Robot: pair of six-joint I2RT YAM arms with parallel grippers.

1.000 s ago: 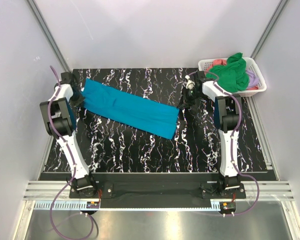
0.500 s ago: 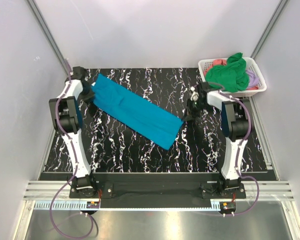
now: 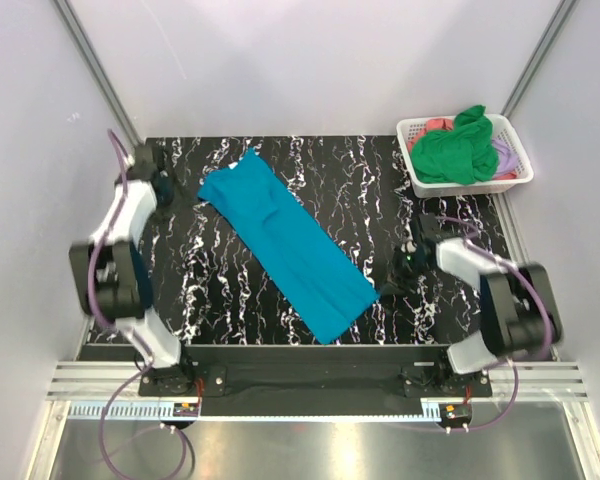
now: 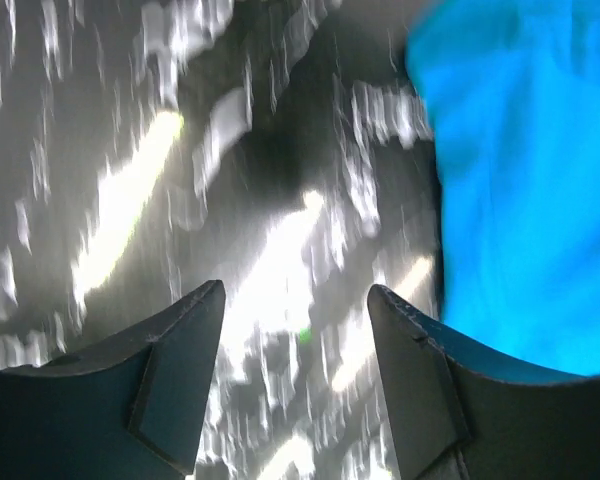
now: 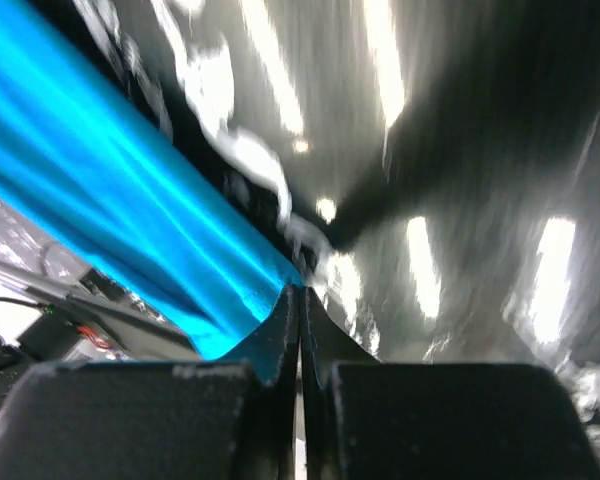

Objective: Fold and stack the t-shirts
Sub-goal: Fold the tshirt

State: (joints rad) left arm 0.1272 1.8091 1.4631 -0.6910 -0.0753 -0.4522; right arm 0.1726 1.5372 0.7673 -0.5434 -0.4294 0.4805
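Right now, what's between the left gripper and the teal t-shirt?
Only a bare strip of black marbled table; the open left gripper sits clear of the teal t-shirt. The left wrist view shows it.

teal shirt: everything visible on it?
The teal shirt is plain cloth folded into a long narrow band, lying flat and diagonal on the black marbled table, far left to near right. The right gripper has jaws shut on its near-right corner; the open left gripper sits beside its far end.

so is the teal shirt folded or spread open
Folded: the teal t-shirt lies as one long narrow band slanting across the table, no sleeves showing. The right gripper is shut on its near corner.
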